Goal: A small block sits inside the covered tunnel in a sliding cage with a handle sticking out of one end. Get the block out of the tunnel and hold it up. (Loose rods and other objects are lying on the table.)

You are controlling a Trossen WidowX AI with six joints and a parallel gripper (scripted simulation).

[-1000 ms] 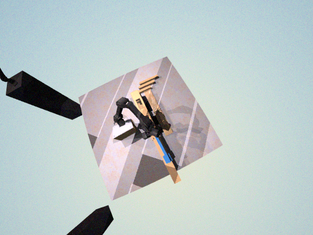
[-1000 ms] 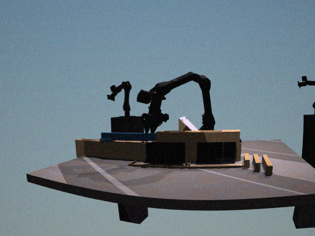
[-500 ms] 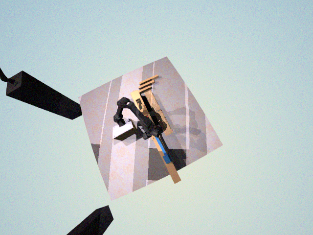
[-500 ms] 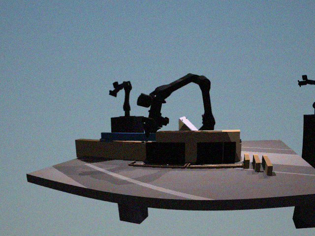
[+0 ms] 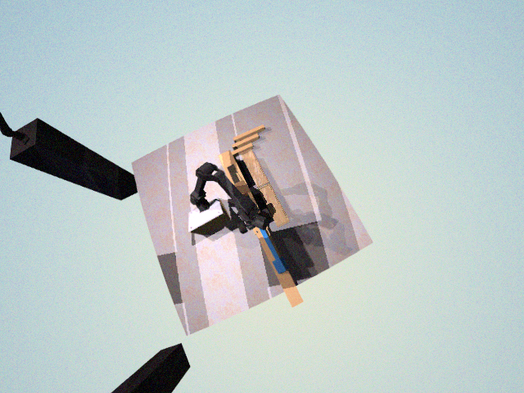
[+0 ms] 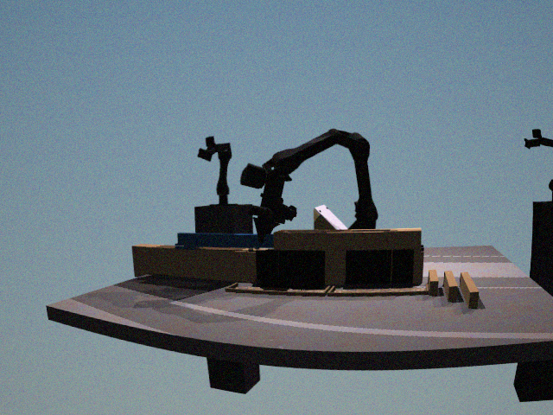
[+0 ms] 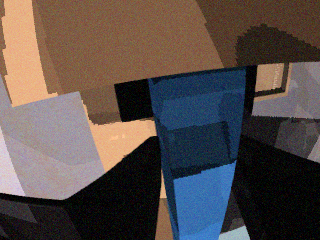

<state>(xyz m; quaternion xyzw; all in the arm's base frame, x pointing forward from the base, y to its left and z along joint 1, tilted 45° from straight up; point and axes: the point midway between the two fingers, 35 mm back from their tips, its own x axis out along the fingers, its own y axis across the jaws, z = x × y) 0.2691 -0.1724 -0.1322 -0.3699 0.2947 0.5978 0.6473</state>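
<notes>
Edges: wooden rail (image 5: 292, 295) (image 6: 192, 263) (image 7: 117, 145) reaches past the desk (image 5: 222, 274) (image 6: 357, 312) (image 7: 42, 135) edge in the top view
Room: tight at the tunnel (image 5: 226, 159) (image 6: 375, 239) (image 7: 125, 45) mouth
Pincer (image 5: 262, 229) (image 6: 262, 245) (image 7: 199, 150): closed on the blue handle (image 5: 276, 255) (image 6: 209, 239) (image 7: 205, 200)
Tunnel: handle sticks out; dark side openings
Block: hidden, exact place unclear
Desk: striped, three rods (image 5: 246, 141) (image 6: 468, 289) past the tunnel's far end
Surroundings: plain, bluish

1. Handle (image 5: 273, 255) (image 6: 205, 239) (image 7: 204, 200): blue.
2. Tunnel (image 5: 227, 159) (image 6: 335, 255) (image 7: 125, 40): tan to brown.
3. Rods (image 5: 250, 133) (image 6: 469, 290): tan.
4. Arm (image 5: 228, 186) (image 6: 364, 178): black.
5. Table (image 5: 147, 178) (image 6: 357, 316): grey and pinkish-white stripes, faint orange mottling, dark grey patches.
6. Box (image 5: 205, 217) (image 6: 330, 217): white top, olive-brown side.
</notes>
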